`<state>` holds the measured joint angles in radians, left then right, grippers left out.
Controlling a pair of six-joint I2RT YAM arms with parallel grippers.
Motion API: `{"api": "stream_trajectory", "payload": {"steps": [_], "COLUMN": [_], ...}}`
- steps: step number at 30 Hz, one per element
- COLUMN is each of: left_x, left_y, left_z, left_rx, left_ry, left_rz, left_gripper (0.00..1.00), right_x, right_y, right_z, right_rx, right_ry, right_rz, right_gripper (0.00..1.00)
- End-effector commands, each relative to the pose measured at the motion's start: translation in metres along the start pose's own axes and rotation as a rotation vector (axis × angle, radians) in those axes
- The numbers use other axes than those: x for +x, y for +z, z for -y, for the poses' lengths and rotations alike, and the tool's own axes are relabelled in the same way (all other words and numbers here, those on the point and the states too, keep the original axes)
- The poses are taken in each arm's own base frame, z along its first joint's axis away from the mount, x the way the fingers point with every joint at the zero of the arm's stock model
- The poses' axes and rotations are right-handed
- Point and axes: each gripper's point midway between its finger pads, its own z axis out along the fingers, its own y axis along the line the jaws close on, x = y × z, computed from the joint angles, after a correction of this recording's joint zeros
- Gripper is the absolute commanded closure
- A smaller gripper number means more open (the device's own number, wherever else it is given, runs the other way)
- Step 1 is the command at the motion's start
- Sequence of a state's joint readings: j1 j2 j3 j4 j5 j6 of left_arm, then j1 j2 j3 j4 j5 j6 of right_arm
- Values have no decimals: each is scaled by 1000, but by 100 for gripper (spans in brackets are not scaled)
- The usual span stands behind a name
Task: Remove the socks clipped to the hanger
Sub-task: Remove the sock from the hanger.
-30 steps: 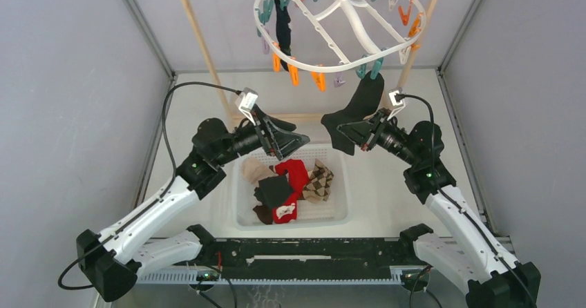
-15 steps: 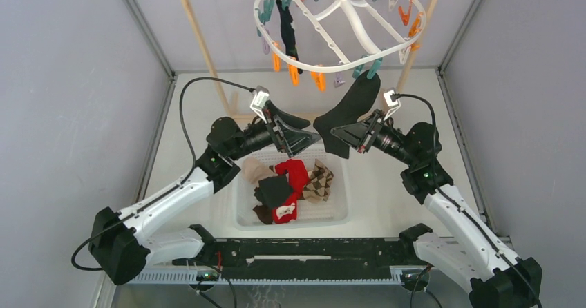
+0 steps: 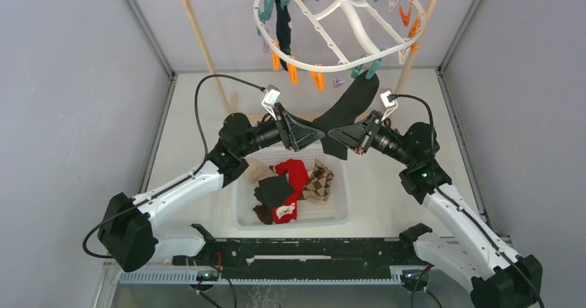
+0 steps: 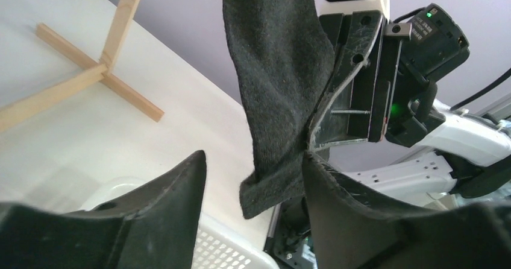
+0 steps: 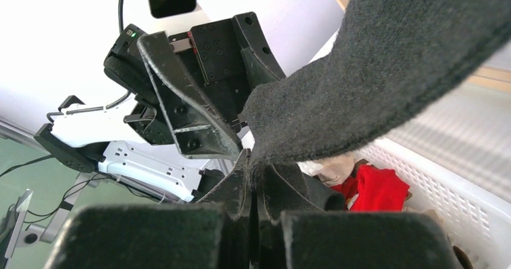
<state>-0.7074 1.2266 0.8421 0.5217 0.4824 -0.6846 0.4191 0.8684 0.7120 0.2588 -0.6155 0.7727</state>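
The white oval hanger (image 3: 330, 67) hangs at the top with orange and teal clips. A navy sock (image 3: 282, 30) is clipped at its left. A black sock (image 3: 350, 103) runs from a teal clip (image 3: 374, 67) at the hanger's front right down to my right gripper (image 3: 334, 135), which is shut on its lower part (image 5: 391, 70). My left gripper (image 3: 317, 134) is open, just left of the right one. In the left wrist view the black sock's loose end (image 4: 274, 184) hangs between my left fingers (image 4: 175, 202), close to the right-hand one.
A white perforated basket (image 3: 344, 204) below both grippers holds several socks, among them a red one (image 3: 296, 174), a tan argyle one (image 3: 319, 181) and a black one (image 3: 274, 190). The wooden rack's posts (image 3: 200, 42) stand behind, its foot (image 4: 96, 79) on the table.
My left arm has reached right and forward until its open gripper meets the black sock's end. My right gripper has pulled the sock slightly left, stretching it.
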Motion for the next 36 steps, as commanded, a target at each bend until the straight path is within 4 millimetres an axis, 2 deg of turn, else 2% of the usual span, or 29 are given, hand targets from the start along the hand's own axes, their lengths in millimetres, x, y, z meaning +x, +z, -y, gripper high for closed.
{"api": "stream_trajectory", "payload": {"steps": [1,4,6,10,12,16,18,22,25,31,36], "left_x": [-33,-33,-34,-35,-36,-38,-40,-43,-44,-47,-47], "left_y": [11,13,13,13,12,9,7,5,4,3,3], "left_z": [30,31,33,37,38,35,35,33,31,32,31], "left_rx": [109,122,129,142,143,130,127,122,120,124,123], "left_ry": [50,48,46,48,49,51,51,51,47,50,48], "left_rz": [56,47,44,43,44,48,53,57,56,56,47], "left_gripper": [43,60,66,89,97,97,97,97,97,97,97], "right_x": [-15,-14,-13,-13,-13,-21,-27,-50,-70,-109,-132], "right_y": [2,2,2,3,3,1,-3,-13,-23,-40,-40], "right_z": [-25,-26,-26,-23,-21,-11,0,5,8,18,20], "right_rx": [-70,-74,-72,-60,-51,31,112,187,209,218,173], "right_ry": [-41,-40,-42,-45,-51,-113,-156,-260,-306,-412,-499], "right_rz": [31,27,24,25,29,40,50,105,156,250,309], "right_gripper": [100,100,100,100,96,69,61,48,44,45,46]}}
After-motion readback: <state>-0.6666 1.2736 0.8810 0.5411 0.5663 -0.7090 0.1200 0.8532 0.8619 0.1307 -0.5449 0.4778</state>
